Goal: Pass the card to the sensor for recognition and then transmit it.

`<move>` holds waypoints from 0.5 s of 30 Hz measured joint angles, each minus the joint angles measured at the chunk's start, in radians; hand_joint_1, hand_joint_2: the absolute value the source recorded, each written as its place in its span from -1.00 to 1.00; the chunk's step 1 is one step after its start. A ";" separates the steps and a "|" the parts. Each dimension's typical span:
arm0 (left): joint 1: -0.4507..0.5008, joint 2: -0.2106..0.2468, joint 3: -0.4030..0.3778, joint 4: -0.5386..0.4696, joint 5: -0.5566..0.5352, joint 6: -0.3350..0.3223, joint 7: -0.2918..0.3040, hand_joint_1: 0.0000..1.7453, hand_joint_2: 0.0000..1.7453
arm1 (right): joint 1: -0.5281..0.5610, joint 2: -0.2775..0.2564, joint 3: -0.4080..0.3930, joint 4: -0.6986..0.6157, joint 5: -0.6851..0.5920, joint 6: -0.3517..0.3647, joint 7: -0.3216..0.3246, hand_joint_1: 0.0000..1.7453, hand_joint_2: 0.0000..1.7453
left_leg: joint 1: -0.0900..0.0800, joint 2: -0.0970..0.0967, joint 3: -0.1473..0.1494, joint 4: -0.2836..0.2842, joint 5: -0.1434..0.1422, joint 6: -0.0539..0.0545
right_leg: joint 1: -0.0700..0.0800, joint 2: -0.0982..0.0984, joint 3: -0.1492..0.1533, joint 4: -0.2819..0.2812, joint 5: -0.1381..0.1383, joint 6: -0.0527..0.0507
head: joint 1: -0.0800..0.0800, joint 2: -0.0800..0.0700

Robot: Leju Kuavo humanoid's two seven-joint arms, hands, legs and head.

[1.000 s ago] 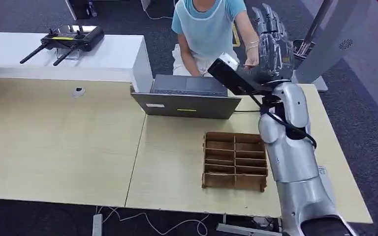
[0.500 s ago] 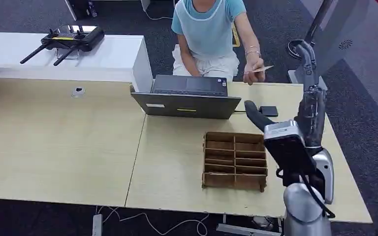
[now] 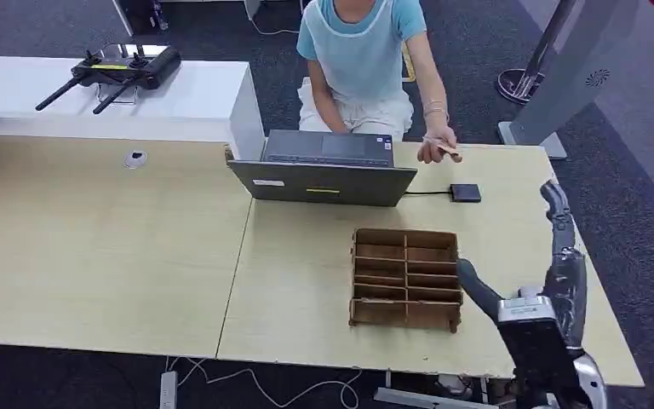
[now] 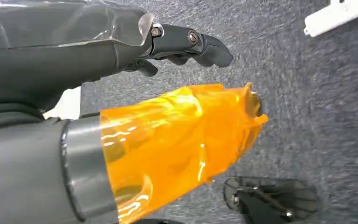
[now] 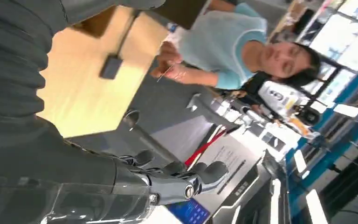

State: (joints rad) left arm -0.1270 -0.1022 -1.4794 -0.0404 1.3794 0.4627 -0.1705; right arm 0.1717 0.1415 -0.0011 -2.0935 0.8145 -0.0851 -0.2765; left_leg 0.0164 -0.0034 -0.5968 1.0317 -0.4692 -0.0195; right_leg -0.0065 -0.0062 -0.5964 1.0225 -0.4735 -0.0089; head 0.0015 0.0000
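Observation:
A person seated behind the table pinches the small tan card (image 3: pixel 448 149) (image 5: pixel 164 73) just above the tabletop, beside the laptop's right corner. The sensor (image 3: pixel 466 192) (image 5: pixel 111 66), a small black box on a cable, lies on the table a little nearer me than the card. My right hand (image 3: pixel 555 271) (image 5: pixel 168 184) is held well up over the table's right front edge, fingers spread and holding nothing, well apart from the card and the sensor. My left hand (image 4: pixel 121 51) hangs over grey carpet, its thumb wrapped in orange tape, with nothing in it.
An open grey laptop (image 3: pixel 324 170) stands at the table's (image 3: pixel 298 264) far middle. A brown cardboard divider tray (image 3: pixel 406 277) sits just left of my right arm. A white counter (image 3: pixel 187 94) with a black controller (image 3: pixel 123 68) is at the back left.
My right arm has dropped from up by the person's hand to the table's right front edge. The person now holds the card and has lowered it toward the table.

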 joint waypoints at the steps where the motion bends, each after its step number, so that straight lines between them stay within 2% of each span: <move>1: 0.000 0.000 0.000 0.000 0.006 0.007 -0.005 -1.00 -1.00 | 0.016 0.000 -0.001 -0.001 0.016 -0.005 0.001 -1.00 1.00 | 0.000 0.000 0.000 0.000 0.000 0.000 | 0.000 0.000 0.000 0.000 0.000 0.000 | 0.000 0.000; 6: -0.001 0.000 -0.007 0.003 0.028 0.046 -0.006 -1.00 -1.00 | 0.106 0.000 -0.018 -0.001 0.042 -0.007 0.018 -1.00 1.00 | 0.000 0.000 0.000 0.000 0.000 0.000 | 0.000 0.000 0.000 0.000 0.000 0.000 | 0.000 0.000; 11: -0.003 0.000 -0.011 0.005 0.041 0.053 0.003 -1.00 -1.00 | 0.139 0.000 -0.029 0.001 0.054 0.006 0.025 -1.00 1.00 | 0.000 0.001 0.000 0.000 0.000 0.000 | 0.000 0.000 0.000 0.000 0.000 0.000 | 0.000 0.000; 15: -0.003 0.000 -0.012 0.005 0.081 0.037 0.038 -1.00 -1.00 | 0.153 0.000 -0.035 0.013 0.108 0.027 0.039 -1.00 1.00 | 0.000 0.000 0.000 0.000 0.000 0.000 | 0.000 0.000 0.000 0.000 0.000 0.000 | 0.000 0.000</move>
State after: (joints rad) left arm -0.1300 -0.1026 -1.4912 -0.0351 1.4607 0.5001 -0.1327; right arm 0.3249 0.1415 -0.0366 -2.0809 0.9228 -0.0584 -0.2377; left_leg 0.0164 -0.0030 -0.5966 1.0315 -0.4694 -0.0194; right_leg -0.0065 -0.0061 -0.5964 1.0225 -0.4736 -0.0092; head 0.0011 0.0000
